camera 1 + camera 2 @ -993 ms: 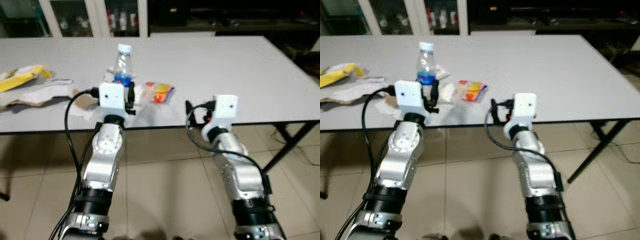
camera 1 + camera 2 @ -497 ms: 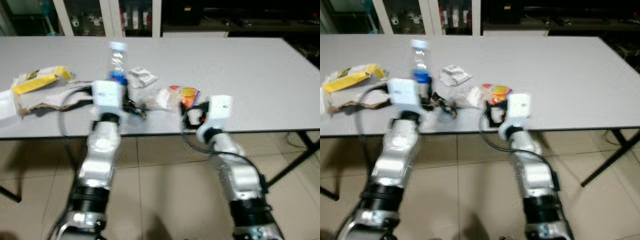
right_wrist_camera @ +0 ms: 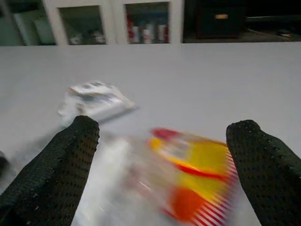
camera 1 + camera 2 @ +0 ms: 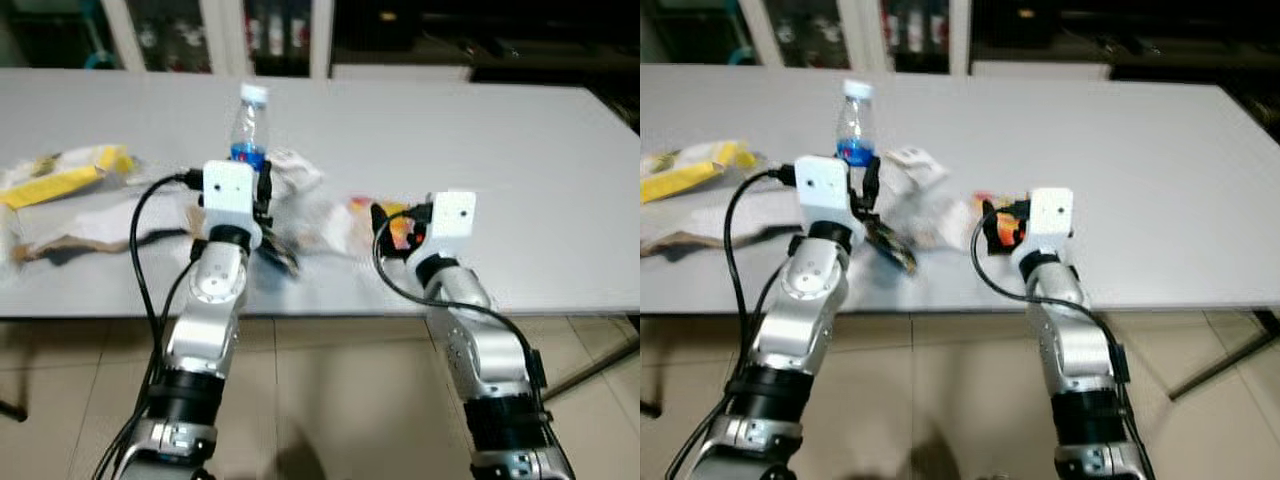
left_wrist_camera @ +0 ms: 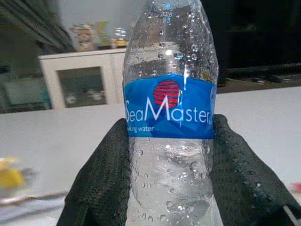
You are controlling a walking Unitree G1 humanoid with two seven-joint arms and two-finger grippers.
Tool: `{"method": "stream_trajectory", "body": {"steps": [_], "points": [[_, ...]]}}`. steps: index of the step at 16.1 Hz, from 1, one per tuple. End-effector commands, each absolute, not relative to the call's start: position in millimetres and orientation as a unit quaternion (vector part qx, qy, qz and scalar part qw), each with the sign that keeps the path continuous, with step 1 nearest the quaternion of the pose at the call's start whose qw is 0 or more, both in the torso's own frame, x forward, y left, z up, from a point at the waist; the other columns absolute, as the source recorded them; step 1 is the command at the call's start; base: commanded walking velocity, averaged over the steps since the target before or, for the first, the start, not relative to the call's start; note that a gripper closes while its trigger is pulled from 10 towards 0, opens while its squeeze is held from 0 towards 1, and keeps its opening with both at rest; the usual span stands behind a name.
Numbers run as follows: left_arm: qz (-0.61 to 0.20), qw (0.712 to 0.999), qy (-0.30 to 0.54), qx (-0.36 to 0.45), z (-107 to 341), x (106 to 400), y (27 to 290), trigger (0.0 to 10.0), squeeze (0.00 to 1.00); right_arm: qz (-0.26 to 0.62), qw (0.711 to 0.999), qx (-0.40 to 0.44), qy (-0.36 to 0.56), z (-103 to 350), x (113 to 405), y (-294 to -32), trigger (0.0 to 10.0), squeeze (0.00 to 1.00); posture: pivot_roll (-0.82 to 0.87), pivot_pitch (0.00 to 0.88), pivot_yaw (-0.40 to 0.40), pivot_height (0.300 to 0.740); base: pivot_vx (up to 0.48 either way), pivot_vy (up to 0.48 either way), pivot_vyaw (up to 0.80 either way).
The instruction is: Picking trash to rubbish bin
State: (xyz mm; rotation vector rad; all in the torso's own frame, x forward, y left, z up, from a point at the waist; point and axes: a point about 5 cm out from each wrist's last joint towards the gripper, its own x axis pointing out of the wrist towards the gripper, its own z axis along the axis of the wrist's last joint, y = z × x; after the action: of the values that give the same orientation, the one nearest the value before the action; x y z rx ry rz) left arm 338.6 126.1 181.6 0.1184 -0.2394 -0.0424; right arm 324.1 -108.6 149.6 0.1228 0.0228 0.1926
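Gripping the water bottle point(image 5: 168, 117) with the left gripper point(image 5: 169, 188), both black fingers point(image 5: 101, 183) pressed against its sides just below the blue label, probably because the bottle is the first piece of trash to carry away; bottle upright in the air above the grey table point(image 4: 520, 150), near the front edge. Hovering with the right gripper point(image 3: 162, 179) just before the red and yellow wrapper point(image 3: 197, 181), fingers spread wide to either side of it and holding nothing, seemingly lined up for a grasp. Lying further back, a crumpled white packet point(image 3: 96, 101); to the far left, a yellow bag point(image 4: 65, 175) on brown paper. Blurred by motion, so wrapper print unreadable. No rubbish bin to point at, bottle base hidden behind the fingers.
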Motion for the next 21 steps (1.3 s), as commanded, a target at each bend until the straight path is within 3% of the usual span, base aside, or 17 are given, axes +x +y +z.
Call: {"method": "stream_trajectory", "body": {"steps": [1,14,15,19,21], "points": [[-0.023,0.99,-0.125,0.062,184,338,128,10.0,0.0,0.109,0.992,0.063,0.012,150,323,-102,10.0,0.0,0.0,0.064,-0.026,0.74,0.0,0.0,0.0],[-0.044,0.989,-0.125,0.059,184,337,123,10.0,0.0,0.195,0.98,0.009,0.04,141,314,-87,10.0,0.0,0.0,0.065,-0.025,0.74,0.0,0.0,0.0],[-0.045,0.989,-0.124,0.059,183,337,122,10.0,0.0,0.21,0.977,0.011,0.044,140,312,-84,10.0,1.0,0.0,0.065,-0.028,0.74,0.0,0.0,0.0],[-0.046,0.99,-0.122,0.058,182,336,122,10.0,0.0,0.226,0.973,0.002,0.052,137,308,-78,10.0,1.0,0.0,0.066,-0.031,0.74,0.0,0.0,0.0],[-0.046,0.99,-0.122,0.057,182,336,123,10.0,0.0,0.301,0.952,0.004,0.056,137,299,-63,10.0,1.0,0.0,0.064,-0.032,0.74,0.0,0.0,0.0]]}}
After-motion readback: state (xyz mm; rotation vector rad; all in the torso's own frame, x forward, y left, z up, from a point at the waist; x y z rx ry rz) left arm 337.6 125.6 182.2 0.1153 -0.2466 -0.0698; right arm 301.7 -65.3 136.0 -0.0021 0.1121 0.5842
